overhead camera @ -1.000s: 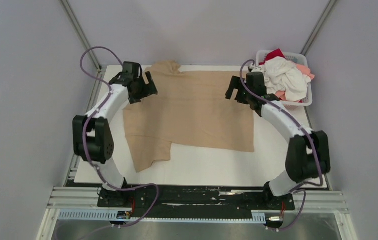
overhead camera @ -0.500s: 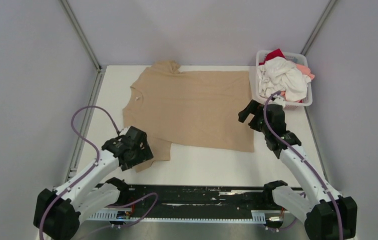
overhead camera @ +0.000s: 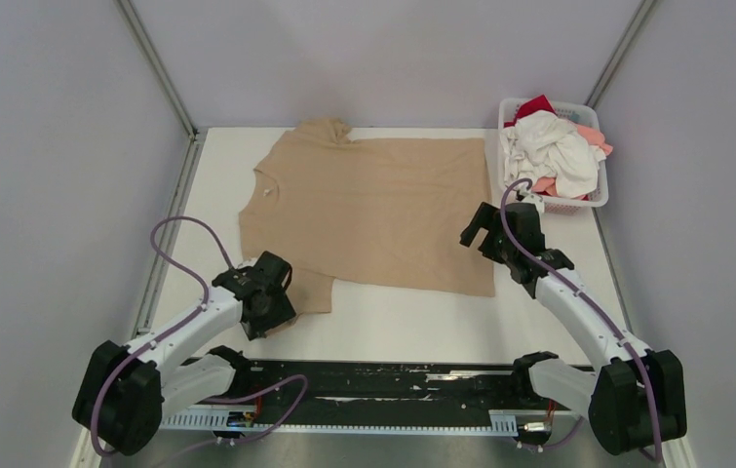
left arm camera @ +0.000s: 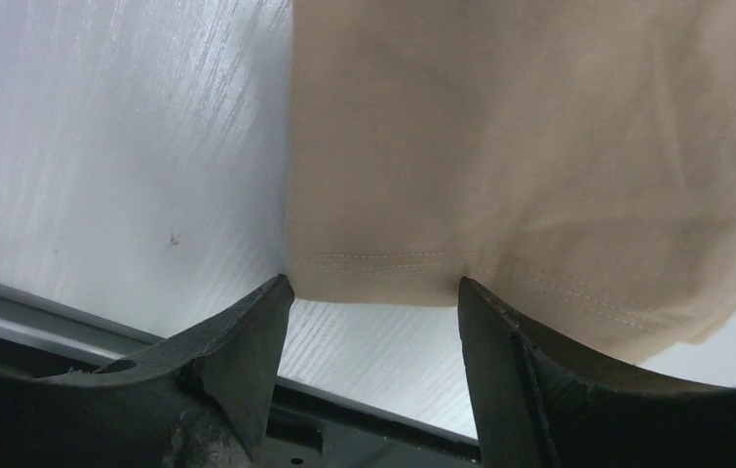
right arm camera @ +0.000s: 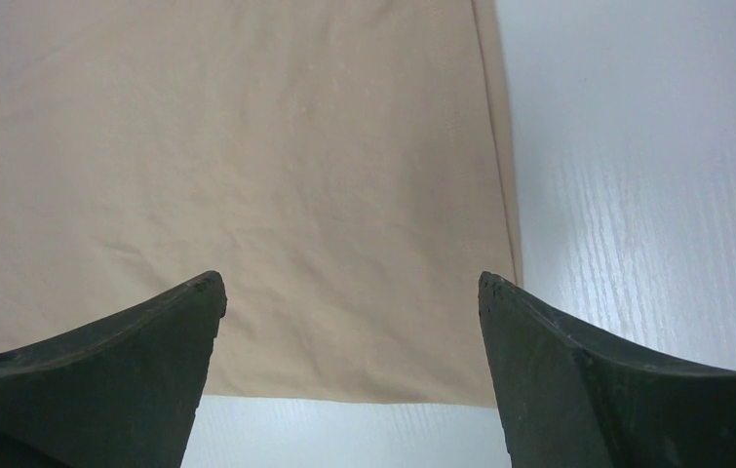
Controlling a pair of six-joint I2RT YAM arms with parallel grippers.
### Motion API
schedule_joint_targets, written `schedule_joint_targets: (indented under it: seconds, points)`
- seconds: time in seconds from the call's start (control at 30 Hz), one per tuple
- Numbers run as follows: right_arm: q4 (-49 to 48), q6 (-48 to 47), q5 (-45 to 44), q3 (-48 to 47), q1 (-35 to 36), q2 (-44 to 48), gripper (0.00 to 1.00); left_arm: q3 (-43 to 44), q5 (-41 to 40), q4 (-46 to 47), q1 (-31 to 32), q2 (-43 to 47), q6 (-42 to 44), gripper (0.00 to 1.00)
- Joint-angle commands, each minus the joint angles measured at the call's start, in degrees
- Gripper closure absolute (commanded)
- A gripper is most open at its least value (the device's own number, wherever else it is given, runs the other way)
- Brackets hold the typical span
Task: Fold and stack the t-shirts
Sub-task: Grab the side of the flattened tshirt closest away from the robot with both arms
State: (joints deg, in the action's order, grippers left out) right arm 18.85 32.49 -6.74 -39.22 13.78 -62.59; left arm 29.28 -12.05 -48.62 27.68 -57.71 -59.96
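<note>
Tan-beige short-sleeved cotton t-shirt (overhead camera: 373,210): spread flat on the white surface (overhead camera: 403,322), neck to the left, bottom hem to the right, one sleeve pointing near, the other far.

White, coral-pink and red t-shirts: heaped in the white plastic lattice basket (overhead camera: 600,191) at the far right corner, just beside the tan shirt's hem. White cloth (overhead camera: 549,151) lies on top, coral-pink (overhead camera: 593,136) shows at the right, red (overhead camera: 536,105) at the far edge.

Left tool (left arm camera: 373,288): low at the near sleeve (overhead camera: 310,291), jaws partly apart, tips at either side of the stitched sleeve hem (left arm camera: 383,265); nothing clamped.

Right tool (right arm camera: 349,283): over the shirt's near right corner, jaws spread wide, holding nothing; cloth lies flat between the tips, bare surface to the right.
</note>
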Motion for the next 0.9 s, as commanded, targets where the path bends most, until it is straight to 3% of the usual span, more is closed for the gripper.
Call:
schedule_joint_targets:
  seconds: [0.0, 0.23, 0.3, 0.37, 0.43, 0.5, 0.6, 0.77, 0.87]
  points:
    - [0.7, 0.55, -1.91, -1.47, -0.1, 1.13, 0.0, -1.13, -0.07, 5.92, 0.26, -4.35, -2.21, 0.29]
    - [2.69, 0.97, -1.78, -0.16, -0.12, 3.9, 0.0, -0.12, -3.91, 10.79, 0.16, -10.78, -1.83, 0.33]
    - [3.66, 0.84, -2.05, 0.23, -0.14, 4.72, 0.0, -0.06, -4.01, 12.68, -0.12, -12.13, -1.22, 0.4]
    - [5.37, 0.71, -2.42, 0.37, -0.08, 5.49, 0.0, 0.32, -3.71, 13.83, -0.32, -13.31, -0.79, 0.53]
    - [8.03, 0.67, -2.04, 0.48, -0.14, 6.58, 0.0, 1.14, -3.84, 13.59, -0.34, -14.09, -0.51, 0.79]
    - [12.33, 0.69, -0.66, 0.95, -0.12, 7.52, 0.01, 1.76, -4.64, 12.82, -0.42, -13.43, -0.22, 0.98]
    - [16.08, 1.89, 0.14, 3.75, -0.11, 8.69, 0.03, 1.79, -5.85, 11.28, -0.36, -10.9, 0.56, 1.0]
    - [14.52, 4.95, -1.39, 7.23, -0.08, 6.24, 0.09, 0.21, -7.22, 9.83, -0.42, -2.69, 0.36, 1.0]
    - [9.81, 5.5, -1.9, 8.08, -0.11, 2.46, 0.24, -0.94, -6.39, 9.8, -0.39, 1.82, 0.97, 1.0]
